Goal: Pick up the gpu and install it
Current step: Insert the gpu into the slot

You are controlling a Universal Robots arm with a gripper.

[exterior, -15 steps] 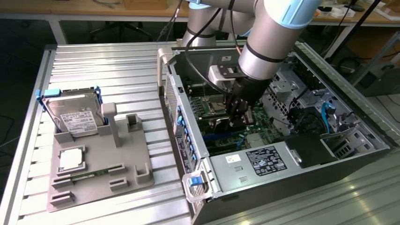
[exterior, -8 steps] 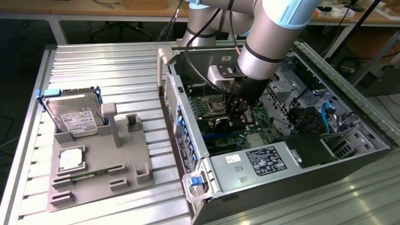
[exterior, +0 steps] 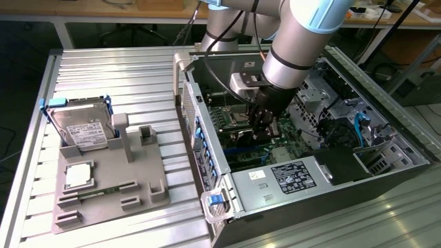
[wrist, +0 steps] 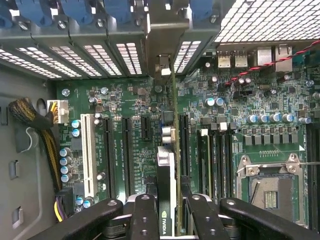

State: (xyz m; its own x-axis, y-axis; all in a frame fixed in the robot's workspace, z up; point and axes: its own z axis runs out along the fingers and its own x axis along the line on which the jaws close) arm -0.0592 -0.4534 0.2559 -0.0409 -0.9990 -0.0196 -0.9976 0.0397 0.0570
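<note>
The claw (wrist: 167,210) is clamped on the gpu (wrist: 166,175), held edge-on inside the open computer case (exterior: 227,199), just above the motherboard (wrist: 125,100). Pickup looks done; the card seems not yet seated in a slot.

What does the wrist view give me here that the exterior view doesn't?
Wrist view alone: the thin dark gpu card edge-on between the gripper's black fingers, its metal bracket up near the rear slot covers, above the green motherboard's long black slots.

Exterior view alone: the grey parts holder with the silver hard drive.

Both: the gripper inside the open computer case.
</note>
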